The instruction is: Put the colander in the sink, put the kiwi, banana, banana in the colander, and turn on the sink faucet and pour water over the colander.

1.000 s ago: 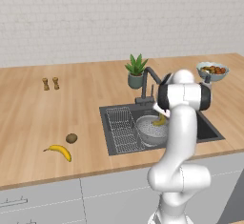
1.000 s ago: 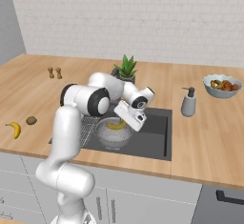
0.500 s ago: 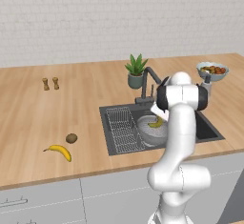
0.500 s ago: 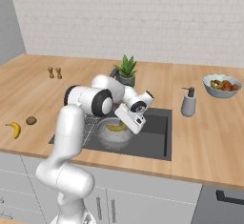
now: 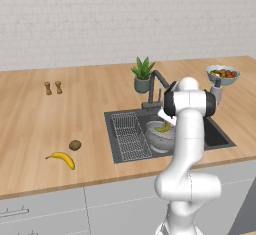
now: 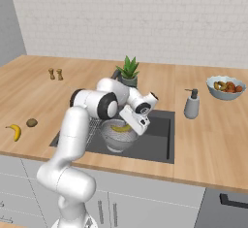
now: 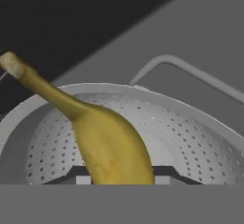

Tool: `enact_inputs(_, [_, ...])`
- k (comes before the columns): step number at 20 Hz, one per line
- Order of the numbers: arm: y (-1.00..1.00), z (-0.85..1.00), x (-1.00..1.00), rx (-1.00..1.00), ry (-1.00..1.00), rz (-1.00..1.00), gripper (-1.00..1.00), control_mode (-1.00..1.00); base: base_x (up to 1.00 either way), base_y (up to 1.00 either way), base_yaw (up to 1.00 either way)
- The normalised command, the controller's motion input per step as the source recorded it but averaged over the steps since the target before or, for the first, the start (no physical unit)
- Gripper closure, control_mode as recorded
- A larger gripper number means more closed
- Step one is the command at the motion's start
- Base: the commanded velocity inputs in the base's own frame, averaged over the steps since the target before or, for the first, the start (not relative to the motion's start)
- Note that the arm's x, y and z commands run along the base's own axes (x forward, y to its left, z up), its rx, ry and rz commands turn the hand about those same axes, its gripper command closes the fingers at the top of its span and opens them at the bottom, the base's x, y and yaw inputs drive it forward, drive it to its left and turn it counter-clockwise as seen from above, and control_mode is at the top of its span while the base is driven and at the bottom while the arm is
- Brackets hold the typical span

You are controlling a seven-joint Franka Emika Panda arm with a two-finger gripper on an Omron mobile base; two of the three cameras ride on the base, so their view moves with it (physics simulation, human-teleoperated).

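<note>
Banana (image 7: 112, 147) inside colander (image 7: 190, 127), in sink (image 6: 157, 142)

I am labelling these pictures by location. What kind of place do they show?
A rendered home kitchen, most likely: a wooden counter with a recessed sink and faucet, a colander in the basin, and a fruit bowl.

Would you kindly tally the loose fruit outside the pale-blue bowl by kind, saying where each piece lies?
Curved yellow bananas: 2, one in the grey perforated colander (banana), one on the wooden counter.
Small brown fuzzy kiwi: 1, on the counter.
Total: 3
</note>
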Motion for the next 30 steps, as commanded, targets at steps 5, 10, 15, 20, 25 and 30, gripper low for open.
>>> enact_inputs(5, [0.15, 0.0, -0.08, 0.0, 0.0, -0.01, -1.0, -1.0, 0.0, 0.0, 0.0])
enact_inputs(10, [0.0, 0.23, -0.19, 0.0, 0.0, 0.0, -1.0, -1.0, 0.0, 0.0, 0.0])
enact_inputs(15, [-0.26, 0.51, -0.27, 0.0, 0.0, 0.0, -1.0, -1.0, 0.0, 0.0, 0.0])
enact_inputs(20, [-0.34, 0.57, -0.5, 0.0, 0.0, 0.0, -1.0, -1.0, 0.0, 0.0, 0.0])
enact_inputs(25, [-0.19, 0.5, -0.87, -0.01, -0.03, 0.0, -1.0, -1.0, 0.0, 0.0, 0.0])
enact_inputs(30, [0.19, 0.43, -0.81, -0.1, -0.02, 0.0, -1.0, -1.0, 0.0, 0.0, 0.0])
